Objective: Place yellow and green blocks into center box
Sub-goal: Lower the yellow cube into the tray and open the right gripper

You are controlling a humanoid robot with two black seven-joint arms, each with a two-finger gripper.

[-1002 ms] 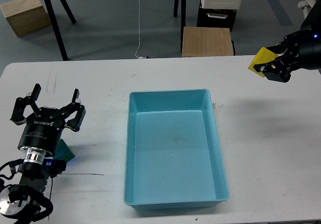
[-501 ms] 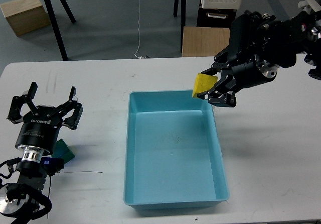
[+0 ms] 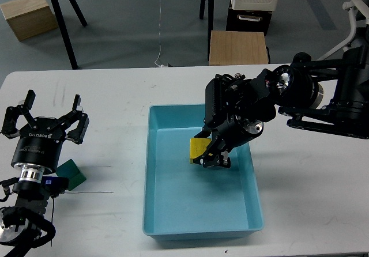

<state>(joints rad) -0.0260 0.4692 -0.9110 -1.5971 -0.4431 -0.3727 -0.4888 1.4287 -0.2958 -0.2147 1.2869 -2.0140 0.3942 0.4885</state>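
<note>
The light blue box sits in the middle of the white table. My right gripper reaches in from the right and is shut on the yellow block, holding it at about the height of the box's rim, over its far half. The green block lies on the table at the left, partly hidden behind my left arm. My left gripper is open and empty, above and just beyond the green block.
A thin black cable sticks out from my left arm by the green block. Beyond the table's far edge stand a wooden stool, a tripod leg and a wooden crate.
My right arm swung from the far right of the table leftward and down, carrying the yellow block over the box. My left gripper drifted slightly left and stayed open.
</note>
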